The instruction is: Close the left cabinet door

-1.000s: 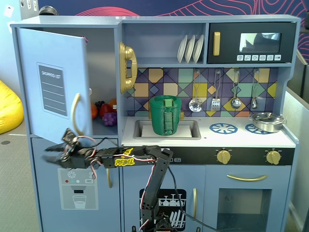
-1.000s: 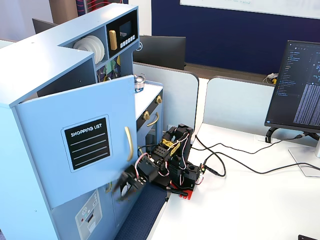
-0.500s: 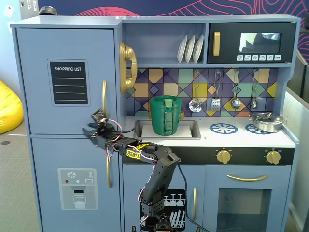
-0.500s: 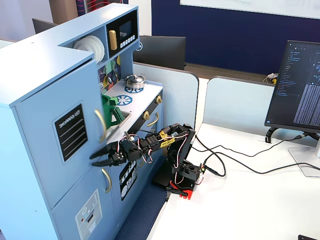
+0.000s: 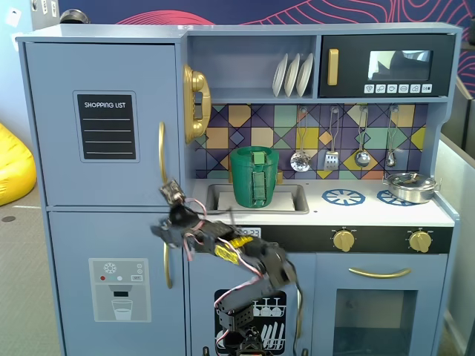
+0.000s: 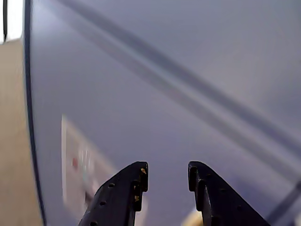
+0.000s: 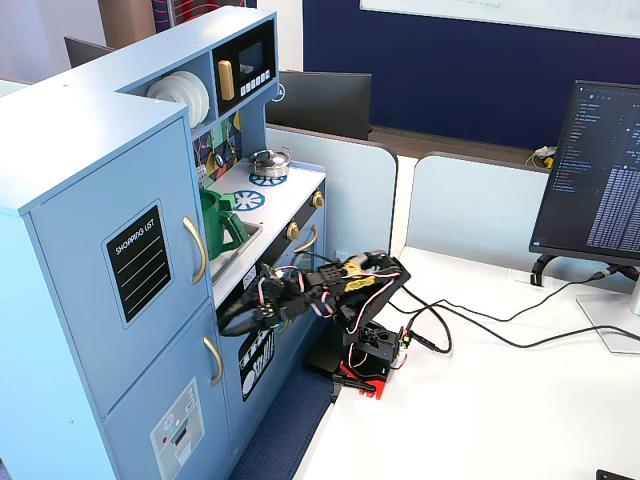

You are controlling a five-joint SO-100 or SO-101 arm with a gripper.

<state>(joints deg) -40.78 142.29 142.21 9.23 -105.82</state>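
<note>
Seen from the wrist view, the gripper (image 6: 168,176) holds nothing, its jaws a narrow gap apart, aimed at blurred blue panelling close ahead. In both fixed views the arm reaches out from its base on the white worktop (image 7: 520,400) toward the toy kitchen, the gripper (image 5: 169,194) just beside the upper end of the lower door's gold handle (image 5: 160,152); whether it touches cannot be told. The left cabinet door (image 5: 104,115), with its SHOPPING LIST panel (image 5: 107,126), looks flush with the cabinet front, so the closing seems done or nearly so. Farther off, a green jug (image 5: 254,176) sits in the sink, placed clear of the arm.
</note>
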